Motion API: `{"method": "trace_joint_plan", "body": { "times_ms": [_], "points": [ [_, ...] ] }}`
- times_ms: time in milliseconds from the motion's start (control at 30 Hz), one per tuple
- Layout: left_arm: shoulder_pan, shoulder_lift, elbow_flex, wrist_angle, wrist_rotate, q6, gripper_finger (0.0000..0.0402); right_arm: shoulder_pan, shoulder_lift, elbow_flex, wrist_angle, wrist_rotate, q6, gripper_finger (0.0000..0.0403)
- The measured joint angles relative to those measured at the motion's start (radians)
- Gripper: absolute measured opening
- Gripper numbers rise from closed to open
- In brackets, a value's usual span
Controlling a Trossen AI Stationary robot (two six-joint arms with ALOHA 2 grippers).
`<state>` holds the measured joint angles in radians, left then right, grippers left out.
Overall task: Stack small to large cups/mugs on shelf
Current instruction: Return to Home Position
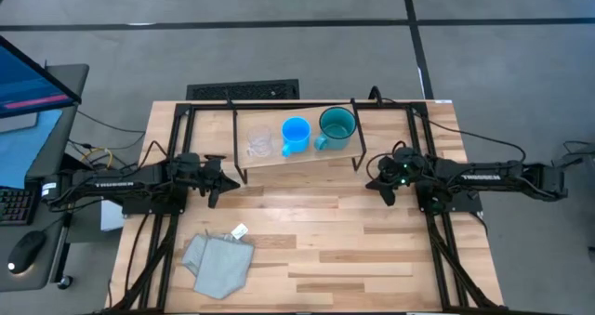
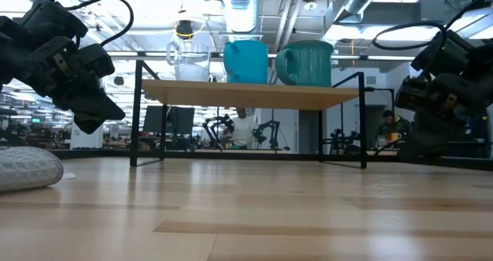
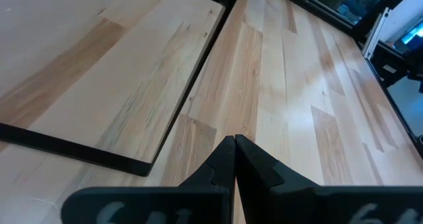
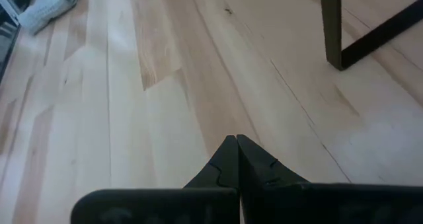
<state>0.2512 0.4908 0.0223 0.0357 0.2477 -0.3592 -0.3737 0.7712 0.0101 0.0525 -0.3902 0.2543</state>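
Three cups (image 1: 296, 132) stand on the shelf (image 1: 307, 157); arm lettering (image 1: 121, 177) unreadable.

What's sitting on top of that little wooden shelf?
Three vessels in a row: a clear glass cup, a blue mug and a teal mug on the shelf. From above, its board hides the table beneath it.
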Motion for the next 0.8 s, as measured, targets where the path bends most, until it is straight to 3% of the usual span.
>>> {"method": "trace_joint_plan", "body": {
  "times_ms": [467, 800],
  "points": [
    [0.000, 0.000, -0.001, 0.000, 0.000, 0.002, 0.0000, 0.000, 0.000, 0.000, 0.000, 0.185, 0.006, 0.0013],
    [0.000, 0.000, -0.001, 0.000, -0.001, 0.000, 0.0000, 0.000, 0.000, 0.000, 0.000, 0.211, 0.007, 0.0023]
  ]
}}
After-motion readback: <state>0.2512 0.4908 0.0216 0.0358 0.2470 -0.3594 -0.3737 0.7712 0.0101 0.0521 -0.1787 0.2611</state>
